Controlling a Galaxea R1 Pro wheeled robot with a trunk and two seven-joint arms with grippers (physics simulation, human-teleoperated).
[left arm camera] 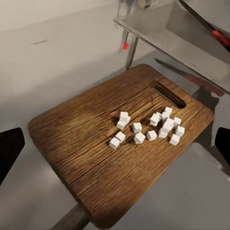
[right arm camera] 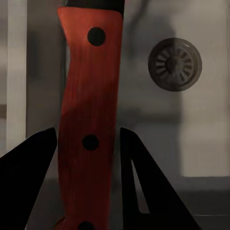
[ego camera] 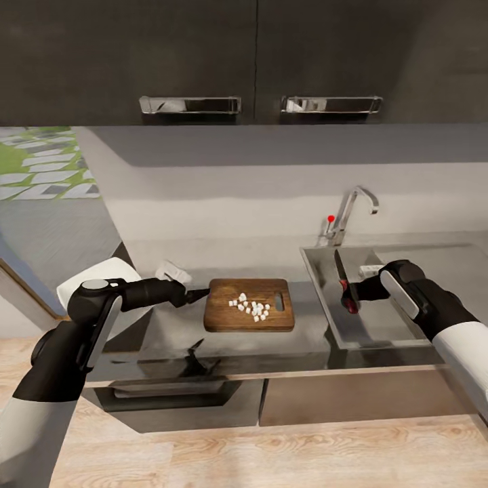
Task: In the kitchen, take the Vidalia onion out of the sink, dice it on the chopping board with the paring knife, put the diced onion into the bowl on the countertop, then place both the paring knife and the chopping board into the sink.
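The rectangular brown wooden chopping board (ego camera: 249, 314) with its slot-shaped handle hole (ego camera: 279, 302) lies flat on the long grey glossy table (ego camera: 169, 339), roughly in the middle of it and just left of the sink. A loose cluster of small white onion cubes (ego camera: 251, 308) sits on the board's right half, near the slot; in the left wrist view the cubes (left arm camera: 151, 127) lie between the board's centre and the handle hole.

The left gripper (ego camera: 200, 294) is at the board's left edge, its black fingers pointing right toward the wood. In the left wrist view its two fingertips (left arm camera: 9, 151) stand wide apart at either side, spread, with the chopping board (left arm camera: 120, 143) between and beyond them, and nothing is held.

The rectangular stainless-steel sink (ego camera: 325, 298) lies at the right, with a chrome tap (ego camera: 349, 213) bearing a red dot at its far edge. The right gripper (ego camera: 355, 291) reaches over the basin from the right and pinches the small paring knife (ego camera: 344, 281) by its reddish handle; the dark pointed blade aims toward the far wall. In the right wrist view the red riveted handle (right arm camera: 88, 120) sits between the two black fingers (right arm camera: 28, 182), with the round drain (right arm camera: 174, 64) in the sink floor beyond it.

Dark wall cabinets (ego camera: 244, 54) with metal handles hang above.
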